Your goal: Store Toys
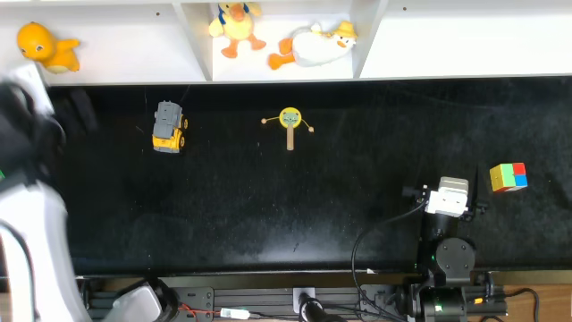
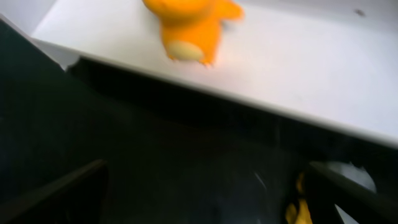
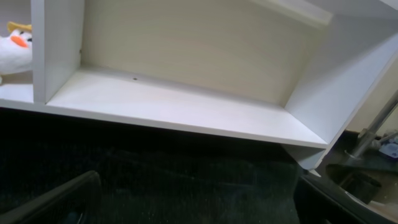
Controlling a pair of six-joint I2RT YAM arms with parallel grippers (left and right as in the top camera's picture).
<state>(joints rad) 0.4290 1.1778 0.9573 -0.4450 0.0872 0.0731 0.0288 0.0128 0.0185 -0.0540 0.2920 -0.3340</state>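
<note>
An orange dinosaur toy [image 1: 46, 46] sits in the left compartment of the white shelf [image 1: 116, 63]. In the left wrist view the orange dinosaur [image 2: 189, 28] lies on the shelf just beyond my left gripper [image 2: 199, 208], which is open and holds nothing. On the black mat lie a yellow-grey toy truck [image 1: 168, 127], a small rattle drum [image 1: 290, 121] and a coloured cube [image 1: 508, 177]. My right gripper [image 1: 447, 199] stands open and empty near the front right, left of the cube. It faces the bare right compartment [image 3: 180, 102].
A yellow duck plush [image 1: 236, 25] and a white duck plush [image 1: 315, 45] fill the middle compartment. The white plush [image 3: 13, 46] also peeks in beside a shelf divider [image 3: 59, 50]. Cables run along the table's front edge [image 1: 295, 268].
</note>
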